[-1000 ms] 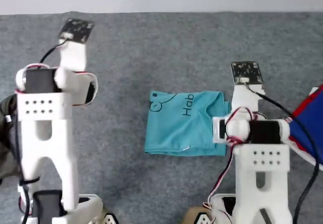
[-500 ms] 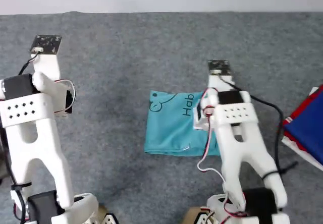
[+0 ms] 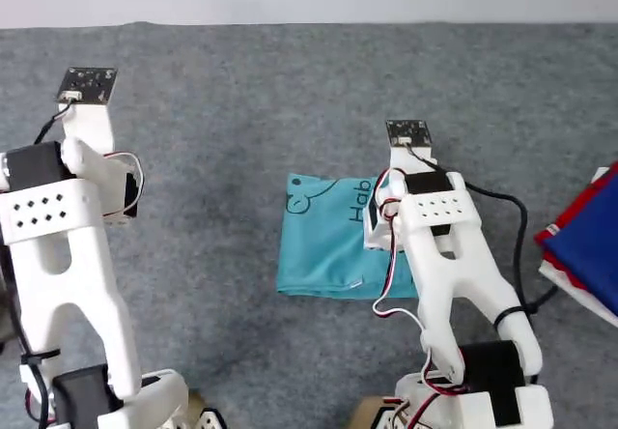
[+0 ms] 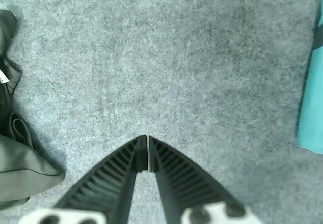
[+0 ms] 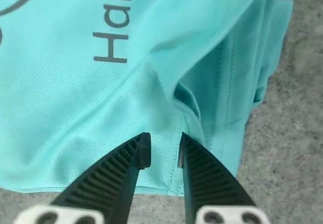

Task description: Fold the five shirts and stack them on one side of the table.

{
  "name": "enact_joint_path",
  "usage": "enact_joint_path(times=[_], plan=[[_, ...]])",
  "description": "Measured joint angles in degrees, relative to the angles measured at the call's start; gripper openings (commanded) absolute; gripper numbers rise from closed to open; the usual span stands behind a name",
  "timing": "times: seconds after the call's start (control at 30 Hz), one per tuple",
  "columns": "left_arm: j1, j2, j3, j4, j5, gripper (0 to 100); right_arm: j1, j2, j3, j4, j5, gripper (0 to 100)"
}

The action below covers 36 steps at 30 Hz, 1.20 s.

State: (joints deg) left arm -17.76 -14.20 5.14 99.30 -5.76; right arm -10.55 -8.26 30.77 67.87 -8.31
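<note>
Folded teal shirt (image 3: 333,241) lies mid-worktop (image 3: 212,158). My right hand (image 5: 161,151), slightly spread, is over the shirt's right part. My left hand (image 4: 148,153), pressed together, is well left of the shirt.

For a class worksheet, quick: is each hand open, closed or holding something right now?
Left hand: closed, holding nothing.
Right hand: slightly open over the shirt, holding nothing.

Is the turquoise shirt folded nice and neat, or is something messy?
Mostly neat, but not quite. The turquoise shirt lies folded flat, yet its side near the right gripper is rumpled, with a loose flap bunched into a crease. A dark garment also lies crumpled off to the side.
</note>
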Motion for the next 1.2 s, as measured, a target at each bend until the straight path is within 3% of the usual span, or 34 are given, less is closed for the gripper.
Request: enact_joint_path(times=[0.47, 0.73, 0.9, 1.2], plan=[[0.00, 2.11, 0.00, 0.00, 0.00, 1, 3.78, 0.00, -4.66, -0.88, 0.53, 9.8], [0.00, 2.11, 0.00, 0.00, 0.00, 1, 3.78, 7.47, -4.66, -4.92, 0.97, 9.5], [0.00, 2.11, 0.00, 0.00, 0.00, 1, 3.87, 9.23, -4.66, -4.92, 1.05, 1.3], [0.00, 2.11, 0.00, 0.00, 0.00, 1, 4.04, 8.53, -7.74, -0.97, 3.08, 0.9]])
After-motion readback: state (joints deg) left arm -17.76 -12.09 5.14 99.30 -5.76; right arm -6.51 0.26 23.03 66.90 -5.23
